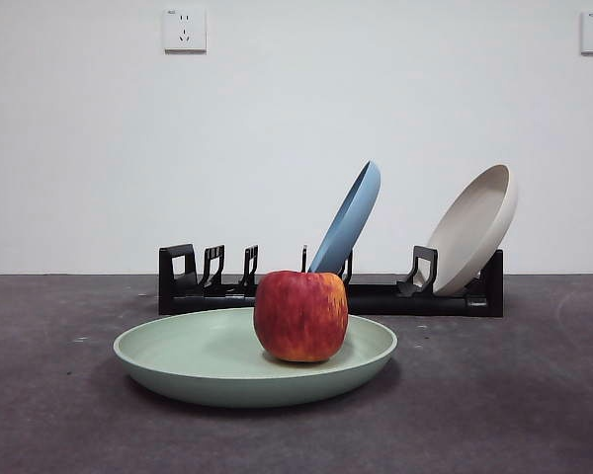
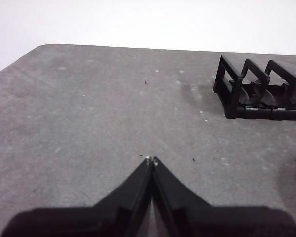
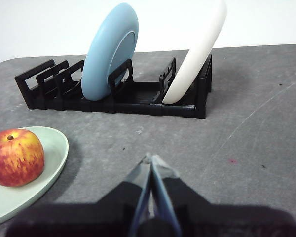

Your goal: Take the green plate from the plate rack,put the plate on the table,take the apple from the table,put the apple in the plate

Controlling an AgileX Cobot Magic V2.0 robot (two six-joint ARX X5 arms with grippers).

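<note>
The green plate (image 1: pixel 208 355) lies flat on the table (image 1: pixel 514 395) in front of the plate rack (image 1: pixel 376 296). The red apple (image 1: pixel 300 315) sits in the plate, right of its middle. In the right wrist view the apple (image 3: pixel 15 157) and plate (image 3: pixel 52 153) lie off to one side of my right gripper (image 3: pixel 150 159), which is shut, empty and apart from them. My left gripper (image 2: pixel 151 159) is shut and empty over bare table, with the rack's end (image 2: pixel 256 91) beyond it. Neither gripper shows in the front view.
A blue plate (image 1: pixel 351 219) leans in the rack's middle slot and a beige plate (image 1: pixel 474 229) leans at its right end. Both show in the right wrist view, blue plate (image 3: pixel 111 52) and beige plate (image 3: pixel 197 54). The white wall (image 1: pixel 296 138) stands behind.
</note>
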